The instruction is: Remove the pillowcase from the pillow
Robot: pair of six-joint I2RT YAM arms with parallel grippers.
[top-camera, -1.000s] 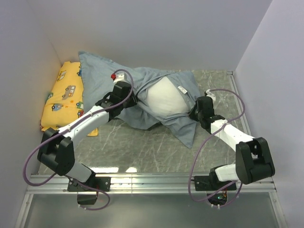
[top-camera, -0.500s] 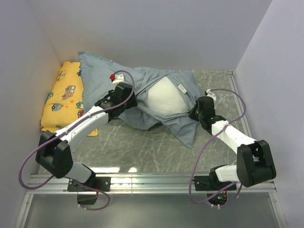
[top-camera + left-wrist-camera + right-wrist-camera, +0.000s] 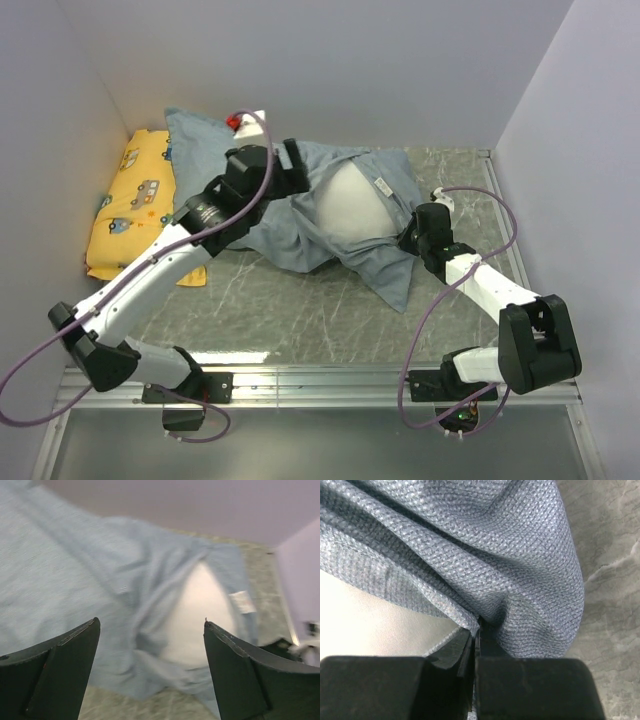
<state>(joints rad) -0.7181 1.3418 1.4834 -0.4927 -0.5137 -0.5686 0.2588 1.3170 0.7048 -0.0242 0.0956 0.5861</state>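
The blue-grey pillowcase (image 3: 215, 150) lies crumpled across the back of the table, its mouth gaping round the white pillow (image 3: 350, 205). My left gripper (image 3: 298, 168) hangs open above the fabric, holding nothing. In the left wrist view its gripper (image 3: 150, 630) frames the pillowcase (image 3: 75, 570) and the bare pillow (image 3: 200, 615) below it. My right gripper (image 3: 413, 238) sits low at the pillow's right side. In the right wrist view that gripper (image 3: 477, 630) is shut on a fold of the pillowcase (image 3: 510, 540), next to the pillow (image 3: 360, 625).
A yellow cushion (image 3: 135, 205) printed with cartoon vehicles lies against the left wall, partly under the pillowcase. Walls close in the left, back and right sides. Marbled grey table (image 3: 320, 300) shows in front of the fabric. A white label (image 3: 242, 601) hangs on the pillowcase's hem.
My left gripper has opened, let go of the pillowcase and risen up and back over it. The right arm and its grip have stayed put.
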